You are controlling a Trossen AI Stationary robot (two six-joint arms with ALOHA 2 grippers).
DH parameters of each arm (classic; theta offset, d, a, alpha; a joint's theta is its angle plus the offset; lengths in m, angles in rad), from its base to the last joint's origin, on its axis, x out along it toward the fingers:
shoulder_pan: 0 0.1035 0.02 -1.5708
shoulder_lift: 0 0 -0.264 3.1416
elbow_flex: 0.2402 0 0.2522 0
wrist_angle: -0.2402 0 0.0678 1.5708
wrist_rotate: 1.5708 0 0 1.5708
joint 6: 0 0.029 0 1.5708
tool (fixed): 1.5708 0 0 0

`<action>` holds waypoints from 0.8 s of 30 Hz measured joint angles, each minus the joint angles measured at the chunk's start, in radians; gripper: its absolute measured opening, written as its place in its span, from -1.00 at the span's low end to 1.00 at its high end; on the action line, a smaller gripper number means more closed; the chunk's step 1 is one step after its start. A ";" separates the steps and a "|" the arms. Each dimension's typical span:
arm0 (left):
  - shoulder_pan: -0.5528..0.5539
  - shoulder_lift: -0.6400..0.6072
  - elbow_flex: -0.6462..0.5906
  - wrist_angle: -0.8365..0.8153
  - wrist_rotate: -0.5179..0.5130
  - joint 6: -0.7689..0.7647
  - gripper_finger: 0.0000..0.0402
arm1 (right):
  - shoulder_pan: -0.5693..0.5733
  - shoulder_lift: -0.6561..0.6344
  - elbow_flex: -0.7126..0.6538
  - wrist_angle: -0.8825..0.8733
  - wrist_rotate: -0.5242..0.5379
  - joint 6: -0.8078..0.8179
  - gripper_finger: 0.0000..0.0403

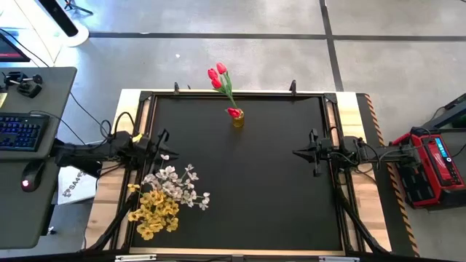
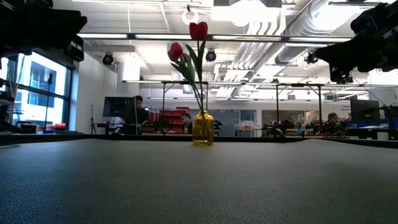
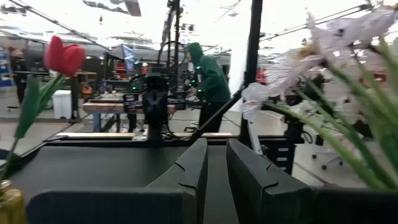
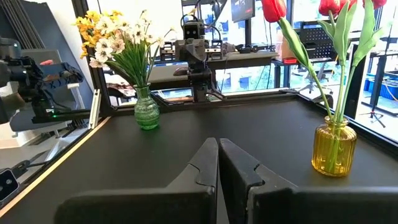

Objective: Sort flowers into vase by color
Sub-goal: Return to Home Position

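Observation:
Red tulips [image 1: 218,78] stand with their stems in a small yellow glass vase [image 1: 238,121] near the middle of the table's far edge; the low view shows the vase [image 2: 203,129] upright. A mixed bunch of white and yellow flowers [image 1: 166,196] stands in a green glass vase [image 4: 147,112] at the near left; the blossoms hide this vase from above. My left gripper [image 1: 169,145] hovers at the left edge beside that bunch, shut but for a narrow slit [image 3: 216,168], holding nothing. My right gripper [image 1: 295,153] hovers at the right edge, shut [image 4: 218,162] and empty.
A black mat [image 1: 255,196] covers the table inside a raised frame. A red device [image 1: 429,164] sits off the right edge, and a keyboard [image 1: 20,131] sits on a desk to the left. A person [image 3: 208,81] stands beyond the table.

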 joint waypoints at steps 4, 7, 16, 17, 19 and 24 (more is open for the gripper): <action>-0.011 0.001 0.001 0.000 0.001 0.000 -0.77 | 0.000 0.000 0.000 0.000 0.000 0.000 -1.00; -0.011 0.001 0.001 0.000 0.001 0.000 -0.77 | 0.000 0.000 0.000 0.000 0.000 0.000 -1.00; -0.011 0.001 0.001 0.000 0.001 0.000 -0.77 | 0.000 0.000 0.000 0.000 0.000 0.000 -1.00; -0.011 0.001 0.001 0.000 0.001 0.000 -0.77 | 0.000 0.000 0.000 0.000 0.000 0.000 -1.00; -0.011 0.001 0.001 0.000 0.001 0.000 -0.77 | 0.000 0.000 0.000 0.000 0.000 0.000 -1.00; -0.011 0.001 0.001 0.000 0.001 0.000 -0.77 | 0.000 0.000 0.000 0.000 0.000 0.000 -1.00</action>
